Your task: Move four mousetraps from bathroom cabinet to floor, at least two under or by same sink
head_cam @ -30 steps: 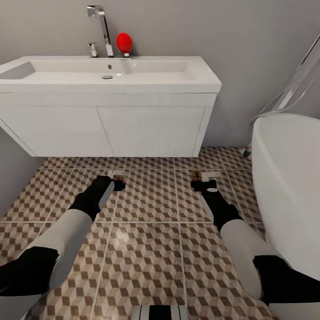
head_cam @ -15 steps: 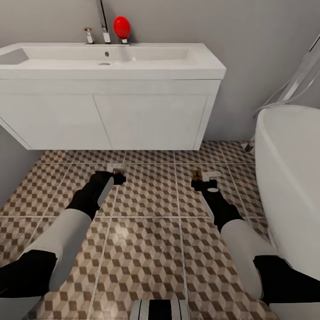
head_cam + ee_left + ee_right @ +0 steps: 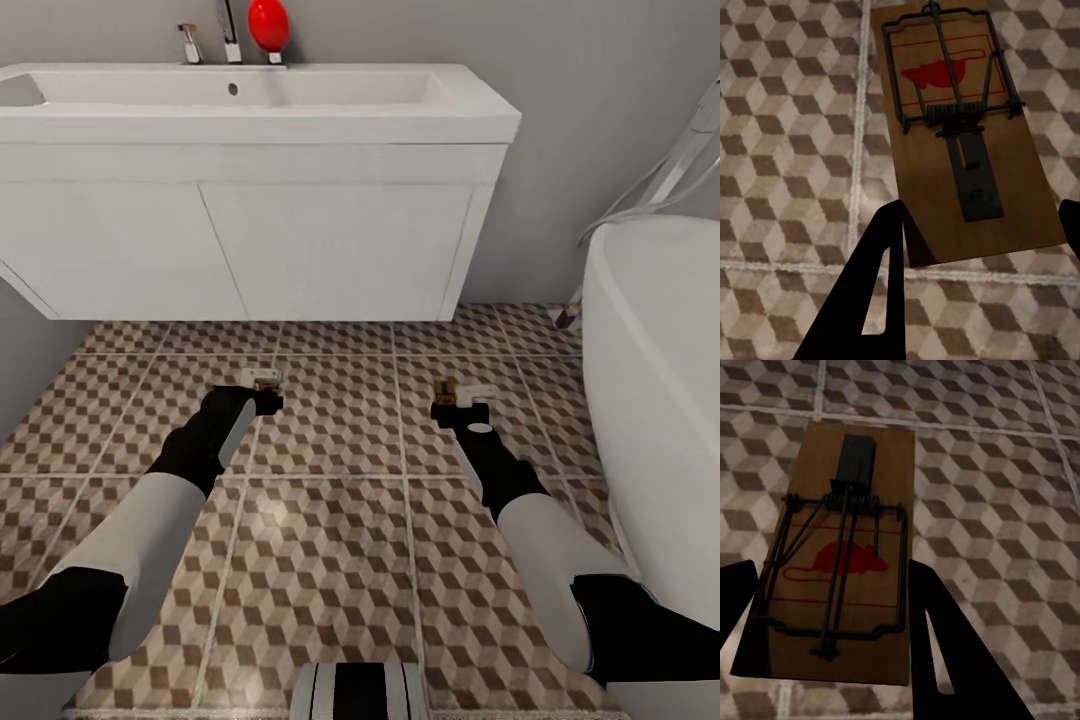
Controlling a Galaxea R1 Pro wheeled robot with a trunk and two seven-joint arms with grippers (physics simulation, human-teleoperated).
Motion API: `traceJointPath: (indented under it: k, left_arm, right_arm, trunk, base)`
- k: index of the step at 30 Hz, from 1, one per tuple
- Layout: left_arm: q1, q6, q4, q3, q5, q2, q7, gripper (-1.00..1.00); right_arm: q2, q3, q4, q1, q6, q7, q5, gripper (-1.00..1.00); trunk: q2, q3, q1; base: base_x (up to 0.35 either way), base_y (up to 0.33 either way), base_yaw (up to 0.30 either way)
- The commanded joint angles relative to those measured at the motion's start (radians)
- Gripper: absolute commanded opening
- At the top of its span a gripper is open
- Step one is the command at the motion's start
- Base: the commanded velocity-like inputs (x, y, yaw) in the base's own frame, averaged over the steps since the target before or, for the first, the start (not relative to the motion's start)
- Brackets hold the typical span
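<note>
You have a mousetrap in each arm, both low over the bathroom floor [image 3: 330, 560] in front of the white sink cabinet [image 3: 250, 230].

Your left gripper [image 3: 975, 217] has its jaws pinching the left mousetrap [image 3: 960, 127]. One dark finger [image 3: 870, 292] lies along the board's near edge, and the tip of the other shows at the opposite edge. The board runs forward from between the jaws, with the red mouse mark and wire frame at its far end. In the head view that trap [image 3: 262, 379] pokes out just ahead of the left gripper [image 3: 258, 395], over the tiles.

Your right gripper [image 3: 832, 607] is likewise clamped on the right mousetrap [image 3: 844, 555], with a finger [image 3: 945, 652] pressed to one long side and the other at the opposite side. Here the wire frame and red mark sit between the jaws, and the plain end of the board points away from them. From the head view this trap [image 3: 462, 392] shows ahead of the right gripper [image 3: 458, 408], near the white tub [image 3: 660, 400].

By my reading, two of the four traps have reached the sink area but neither is let go, and I can't tell whether either board touches the tiles. Both sit ahead of the jaws on the sink's side, a short way off the cabinet's front, so they may need to go closer to count as next to it. Once you open the jaws here, two would be down on the same floor. Two more would still have to be fetched.
</note>
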Motion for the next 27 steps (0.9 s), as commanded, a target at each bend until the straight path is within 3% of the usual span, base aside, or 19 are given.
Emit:
traceJointPath:
  k: [1, 6, 27]
  left_arm:
    - [0.002, 0.004, -0.002, -0.003, 0.009, 0.001, 0.008, -1.00]
    - [0.011, 0.002, -0.004, -0.003, 0.009, 0.001, 0.008, -1.00]
    - [0.012, 0.005, -0.050, -0.003, 0.009, -0.001, 0.008, -1.00]
  right_arm:
    - [0.000, -0.002, -0.002, 0.000, 0.007, 0.000, 0.009, -1.00]
    - [0.001, -0.002, -0.001, 0.000, 0.007, 0.000, 0.009, -1.00]
    - [0.003, -0.002, -0.008, 0.000, 0.008, -0.003, 0.009, -1.00]
  trunk:
    - [-0.008, -0.005, 0.004]
    - [-0.043, -0.029, 0.023]
    - [-0.047, -0.144, 0.032]
  base:
    - [0.000, 0.000, 0.000]
    - [0.000, 0.000, 0.000]
    - [0.000, 0.000, 0.000]
